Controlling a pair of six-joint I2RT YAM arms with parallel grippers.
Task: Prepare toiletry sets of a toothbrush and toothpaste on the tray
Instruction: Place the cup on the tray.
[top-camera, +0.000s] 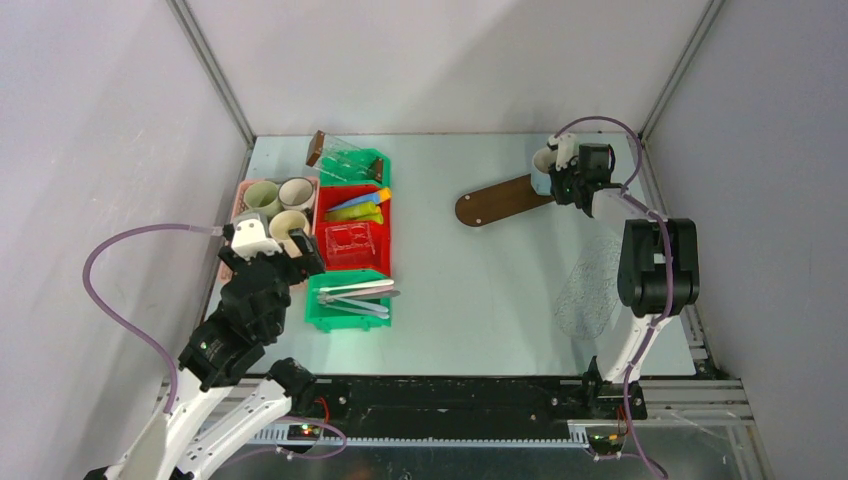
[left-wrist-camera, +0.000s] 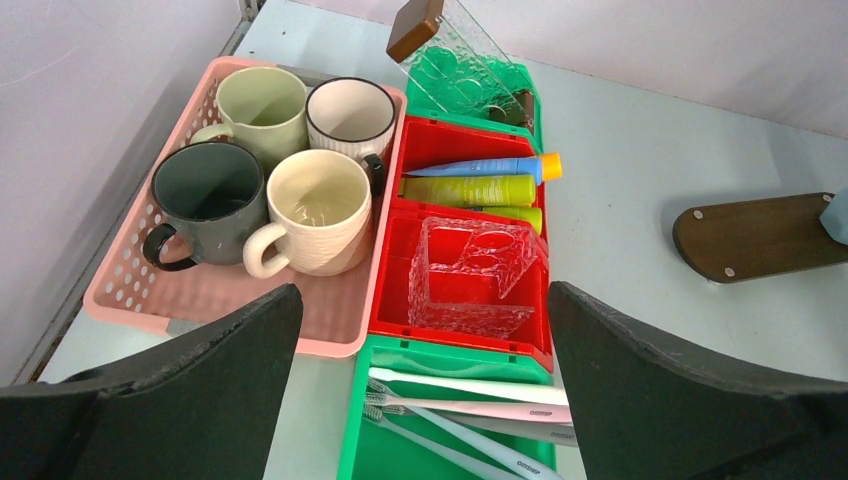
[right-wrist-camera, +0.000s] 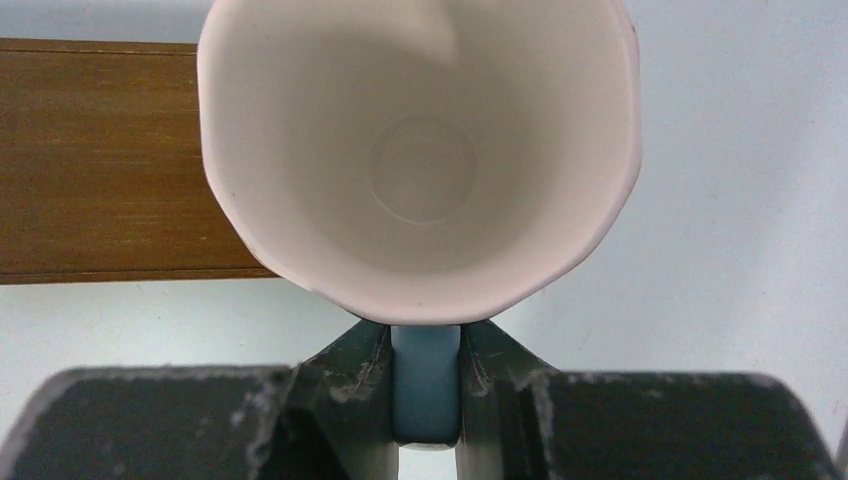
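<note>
My right gripper (right-wrist-camera: 425, 350) is shut on the blue handle (right-wrist-camera: 425, 385) of a pale mug (right-wrist-camera: 420, 150), which I hold at the right end of the brown wooden tray (top-camera: 497, 201). From above, that mug (top-camera: 545, 160) is at the back right. My left gripper (left-wrist-camera: 422, 295) stands open high up near the green bin (left-wrist-camera: 360, 440) of slim pale toothbrushes (left-wrist-camera: 470, 400), holding nothing. The toothpaste tubes (left-wrist-camera: 470, 188), blue and yellow-green, lie in the red bin (left-wrist-camera: 440, 145) behind.
A pink basket (left-wrist-camera: 200, 300) at the left holds several mugs: pale green (left-wrist-camera: 260, 105), white (left-wrist-camera: 350, 115), dark (left-wrist-camera: 205, 200), cream (left-wrist-camera: 315, 210). A clear holder (left-wrist-camera: 470, 275) sits in the near red compartment. Another clear piece (left-wrist-camera: 450, 60) leans in the far green bin. A clear textured sheet (top-camera: 590, 285) lies at the right.
</note>
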